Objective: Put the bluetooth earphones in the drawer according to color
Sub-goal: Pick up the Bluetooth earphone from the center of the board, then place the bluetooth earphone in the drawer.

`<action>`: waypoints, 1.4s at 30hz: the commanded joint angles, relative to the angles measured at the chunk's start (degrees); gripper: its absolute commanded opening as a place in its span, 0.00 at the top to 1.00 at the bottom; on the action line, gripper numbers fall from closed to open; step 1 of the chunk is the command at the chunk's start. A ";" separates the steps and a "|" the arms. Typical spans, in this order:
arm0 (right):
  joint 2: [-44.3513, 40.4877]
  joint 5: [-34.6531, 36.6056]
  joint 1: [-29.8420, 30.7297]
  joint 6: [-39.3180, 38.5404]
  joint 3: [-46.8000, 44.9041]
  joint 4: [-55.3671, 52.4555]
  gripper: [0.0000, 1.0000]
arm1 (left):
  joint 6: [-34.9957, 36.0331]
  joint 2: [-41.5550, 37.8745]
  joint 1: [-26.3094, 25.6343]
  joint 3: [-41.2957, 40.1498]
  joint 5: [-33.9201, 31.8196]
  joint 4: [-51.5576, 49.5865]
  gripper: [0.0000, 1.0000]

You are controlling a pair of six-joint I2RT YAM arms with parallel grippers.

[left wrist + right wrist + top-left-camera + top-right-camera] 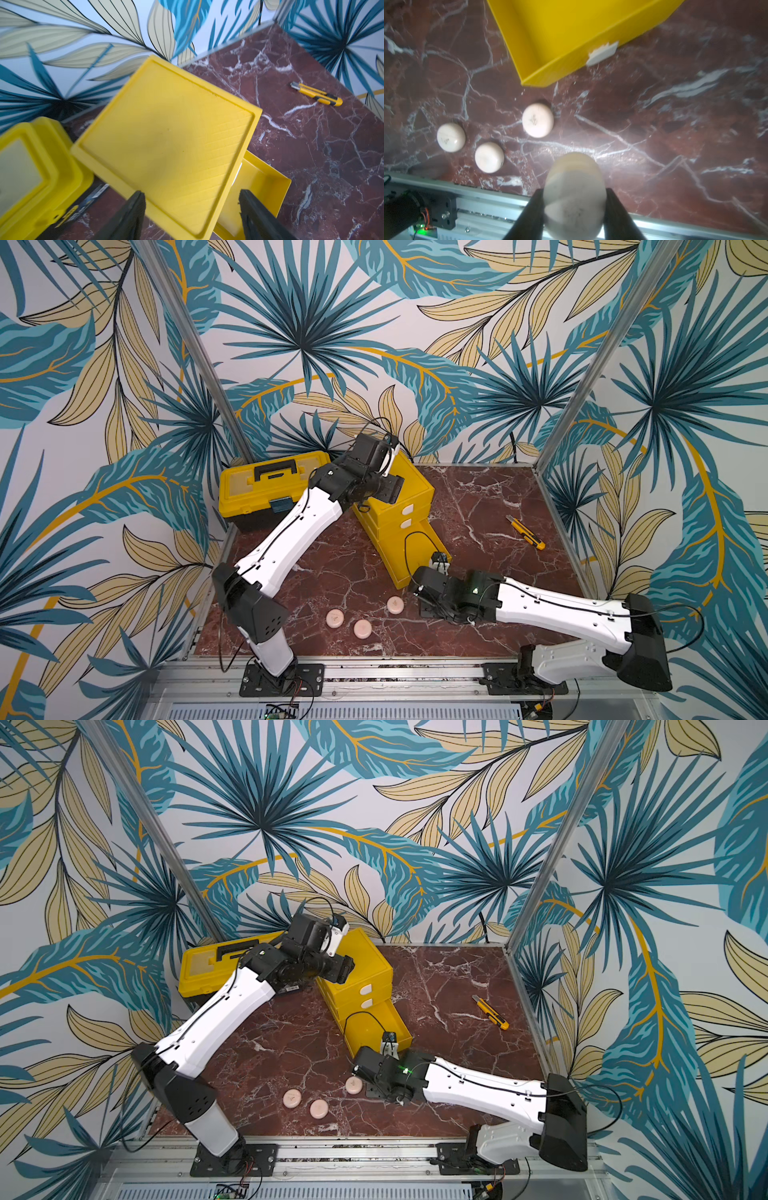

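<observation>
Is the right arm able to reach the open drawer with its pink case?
Probably yes: the right hand grips a pale pink earphone case, and the open bottom drawer sits close by, with nothing standing between them.

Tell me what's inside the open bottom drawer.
The open bottom drawer shows only bare yellow floor, with nothing lying in it. Its rear part, under the chest, is hidden.
</observation>
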 commanded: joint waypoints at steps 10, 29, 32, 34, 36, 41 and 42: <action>12.21 3.88 -18.62 -18.09 13.98 1.02 0.66 | -7.22 -21.79 0.13 -17.57 -12.35 -0.37 0.20; 30.87 -0.65 -25.62 -19.95 22.09 10.28 0.67 | -24.81 -42.37 1.33 -39.39 -13.09 -13.71 0.17; 31.46 -1.22 -25.98 -19.40 20.77 12.50 0.67 | -26.36 -44.58 1.37 -41.05 -12.46 -13.98 0.17; 31.59 -1.39 -26.11 -19.05 19.63 14.26 0.67 | -26.83 -45.43 1.34 -41.72 -12.22 -14.41 0.17; 31.64 -1.83 -26.32 -18.74 18.06 16.53 0.66 | -27.12 -45.91 1.37 -42.07 -12.26 -14.72 0.17; 31.55 -2.24 -26.95 -18.06 14.46 21.04 0.66 | -27.31 -46.06 1.33 -42.42 -12.30 -15.25 0.17; 31.59 -2.47 -27.03 -17.92 14.07 21.52 0.66 | -27.41 -46.06 1.36 -42.45 -12.32 -15.34 0.17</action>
